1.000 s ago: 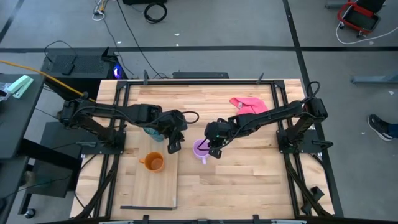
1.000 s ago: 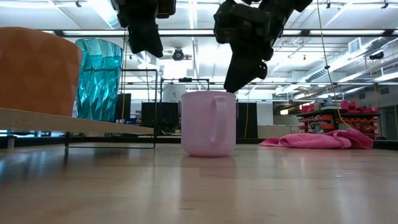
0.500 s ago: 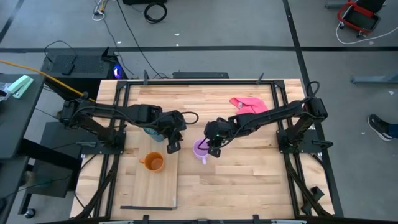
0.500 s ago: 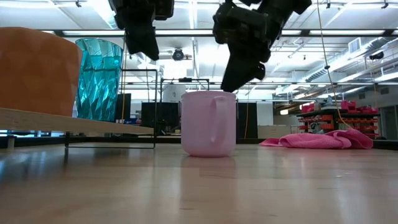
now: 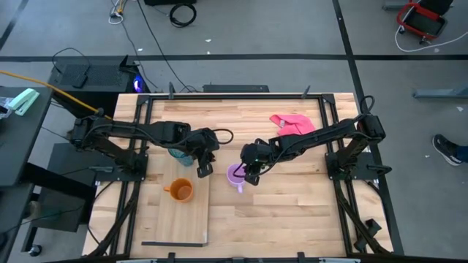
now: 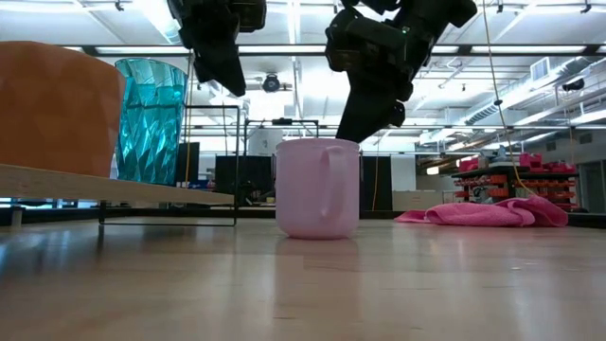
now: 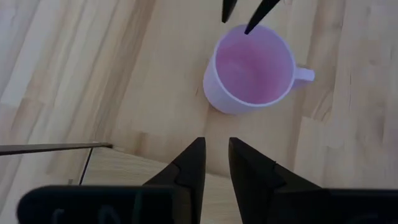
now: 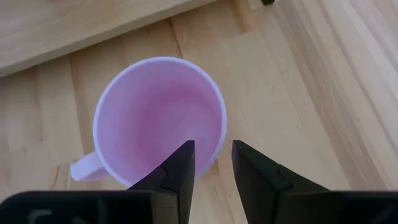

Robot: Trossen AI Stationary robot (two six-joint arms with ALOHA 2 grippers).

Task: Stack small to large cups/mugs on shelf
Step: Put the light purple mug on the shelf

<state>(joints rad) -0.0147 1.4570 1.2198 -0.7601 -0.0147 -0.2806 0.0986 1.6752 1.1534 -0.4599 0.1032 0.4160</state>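
Landmark: the lilac plastic-looking mug with a side handle (image 6: 317,188), standing upright on the plank surface (image 6: 379,284), just off the long edge of the pale wood shelf board with the black wire frame (image 5: 175,219).

My right gripper (image 8: 208,155) hangs directly over the mug, jaws apart with a moderate gap, one finger inside the rim, one outside, straddling the wall on the side away from the handle. Nothing held yet.

Handling guess: rigid, light, smooth wall, so likely slippery; a rim pinch should carry it, but expect it to swing or tilt. I'd seat deep on the wall and keep clear of the handle.

Left gripper (image 7: 214,163) hovers beside the mug on the shelf side, jaws narrow, empty.

Beyond the mug on the shelf: squat orange mug with handle (image 5: 180,191), and the tall see-through teal tumbler (image 6: 150,121) further along, partly under the left arm.

Far side, well apart: crumpled pink cloth (image 5: 292,122).
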